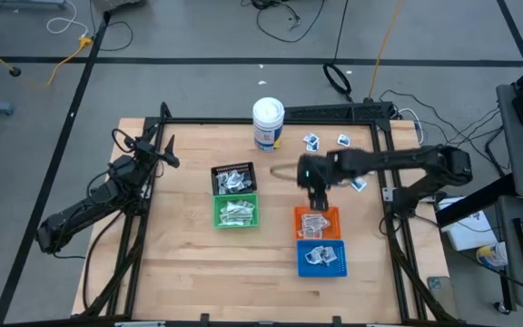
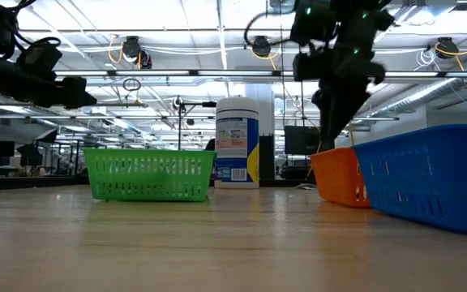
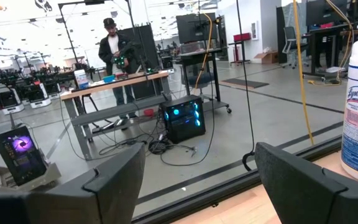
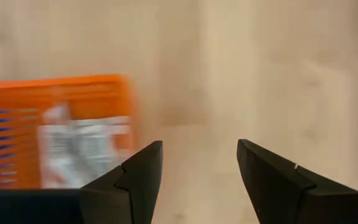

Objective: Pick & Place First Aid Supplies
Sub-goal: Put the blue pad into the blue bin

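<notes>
Above the far edge of the orange basket point(image 1: 317, 222), a slatted plastic tub of rectangular shape, the right gripper point(image 4: 199, 167) hangs with its two dark, wedge-shaped fingers parted and nothing between them; below the gap lies only bare pale wood. Through that wrist view the basket's ribbed orange wall shows beside one finger, with flat white packets point(image 4: 82, 152) piled inside it, blurred. On the wooden table point(image 1: 189, 263), a light butcher-block top framed by dark metal rails, four small baskets sit in two pairs: a black basket point(image 1: 232, 176) touching a green basket point(image 1: 237, 211) near the middle, and the orange one touching a blue basket point(image 1: 321, 259) toward the right. Each holds a heap of the first aid supplies, thin crinkled wrappers in white and pale grey. A few loose square packets with blue print point(image 1: 312, 141) lie on the wood near the far right corner, well apart from the baskets. A white cylindrical canister point(image 1: 268, 123) with a blue and yellow label stands upright at the far edge. Over the left side of the table the left gripper point(image 3: 197, 180) rests high, its blocky matte fingers standing wide apart and empty, pointed out at the room, where a person point(image 3: 114, 59) stands at a workbench.
</notes>
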{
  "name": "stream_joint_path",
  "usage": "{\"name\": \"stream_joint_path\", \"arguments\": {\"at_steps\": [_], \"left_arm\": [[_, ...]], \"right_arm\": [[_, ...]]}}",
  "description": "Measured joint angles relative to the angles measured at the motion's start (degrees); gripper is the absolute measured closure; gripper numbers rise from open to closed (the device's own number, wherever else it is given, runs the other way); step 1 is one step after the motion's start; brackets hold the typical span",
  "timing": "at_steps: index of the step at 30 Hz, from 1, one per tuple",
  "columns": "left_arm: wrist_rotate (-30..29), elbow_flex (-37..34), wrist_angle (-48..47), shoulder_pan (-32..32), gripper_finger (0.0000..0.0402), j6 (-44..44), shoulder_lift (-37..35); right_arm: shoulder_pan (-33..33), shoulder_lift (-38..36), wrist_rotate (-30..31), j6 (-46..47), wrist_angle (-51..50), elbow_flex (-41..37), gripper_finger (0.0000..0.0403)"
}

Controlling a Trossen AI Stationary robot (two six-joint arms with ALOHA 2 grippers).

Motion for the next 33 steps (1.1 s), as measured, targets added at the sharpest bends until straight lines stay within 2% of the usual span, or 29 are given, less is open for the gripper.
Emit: {"name": "stream_joint_path", "arguments": {"at_steps": [10,17,24,28,33], "left_arm": [[0.0,0.0,0.0,0.0,0.0096,0.0,0.0],[0.0,0.0,0.0,0.0,0.0096,0.0,0.0],[0.0,0.0,0.0,0.0,0.0096,0.0,0.0],[0.0,0.0,0.0,0.0,0.0096,0.0,0.0],[0.0,0.0,0.0,0.0,0.0096,0.0,0.0]], "right_arm": [[-21.8,0.0,0.0,-10.1,3.4,0.0,0.0204],[-32.5,0.0,0.1,-13.9,8.8,0.0,0.0204],[-37.8,0.4,0.1,-12.6,11.7,0.0,0.0204],[-38.2,3.5,-0.1,-7.6,12.5,0.1,0.0204],[-38.2,7.8,-0.2,-7.1,14.2,0.1,0.0204]]}}
